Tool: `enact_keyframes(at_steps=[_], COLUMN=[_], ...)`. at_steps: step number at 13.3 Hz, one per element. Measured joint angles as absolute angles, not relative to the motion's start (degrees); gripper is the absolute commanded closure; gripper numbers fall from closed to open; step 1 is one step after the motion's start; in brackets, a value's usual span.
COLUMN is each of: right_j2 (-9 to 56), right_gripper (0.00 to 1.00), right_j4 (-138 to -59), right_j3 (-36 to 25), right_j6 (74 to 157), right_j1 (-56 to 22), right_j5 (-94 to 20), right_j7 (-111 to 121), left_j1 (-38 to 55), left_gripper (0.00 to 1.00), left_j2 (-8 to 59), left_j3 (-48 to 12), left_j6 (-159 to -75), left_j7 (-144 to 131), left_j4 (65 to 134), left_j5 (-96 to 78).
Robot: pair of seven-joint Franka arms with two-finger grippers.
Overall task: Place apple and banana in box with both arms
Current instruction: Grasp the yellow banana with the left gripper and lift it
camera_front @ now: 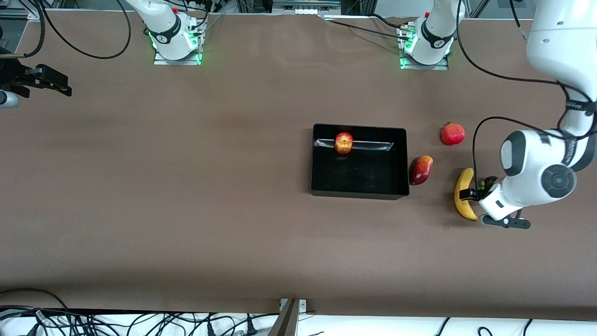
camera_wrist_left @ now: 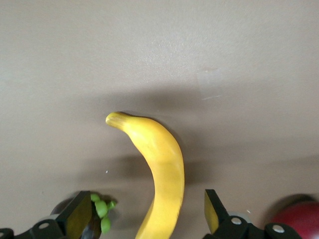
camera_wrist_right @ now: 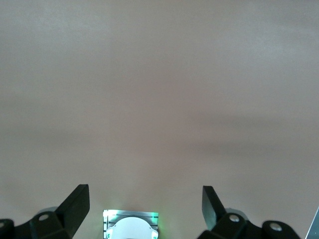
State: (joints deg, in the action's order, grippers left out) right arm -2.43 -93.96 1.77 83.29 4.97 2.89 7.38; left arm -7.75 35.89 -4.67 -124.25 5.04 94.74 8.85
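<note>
At the right arm's end of the tabletop [camera_front: 186, 186], my right fingers [camera_front: 51, 83] wait spread wide over bare brown surface, grasping nothing; my right wrist view shows only that surface and an arm's base. Toward the left arm's end sits the black box [camera_front: 359, 191], and the apple [camera_front: 343, 143] already lies inside it, against the wall farthest from the front camera. Just beside the box rests a mango [camera_front: 420, 169], with a pomegranate [camera_front: 453, 134] a little farther from that camera. Next comes the banana [camera_front: 463, 193], lying on the tabletop outside the box. My left fingers [camera_wrist_left: 148, 215] are released and spread, straddling the banana without clenching it.
</note>
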Motion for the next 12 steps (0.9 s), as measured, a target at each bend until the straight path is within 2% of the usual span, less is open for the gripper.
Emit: enact_keyframes(at_steps=[7, 12], right_j2=[-2.43, -2.43], right_gripper=[0.0, 0.0], right_j4=[-93.96, -93.96], right_j3=[1.77, 1.77], right_j6=[83.29, 83.29], right_j1=[4.97, 4.97], right_j5=[2.89, 2.89], right_j7=[7.38, 7.38], left_j1=[-7.54, -7.71], left_gripper=[0.0, 0.0], left_j2=[39.54, 41.3], left_j3=[-4.61, -4.56], left_j6=[-127.52, -133.05], left_j7=[4.71, 1.99], left_j4=[94.88, 98.09], left_j5=[10.24, 10.24])
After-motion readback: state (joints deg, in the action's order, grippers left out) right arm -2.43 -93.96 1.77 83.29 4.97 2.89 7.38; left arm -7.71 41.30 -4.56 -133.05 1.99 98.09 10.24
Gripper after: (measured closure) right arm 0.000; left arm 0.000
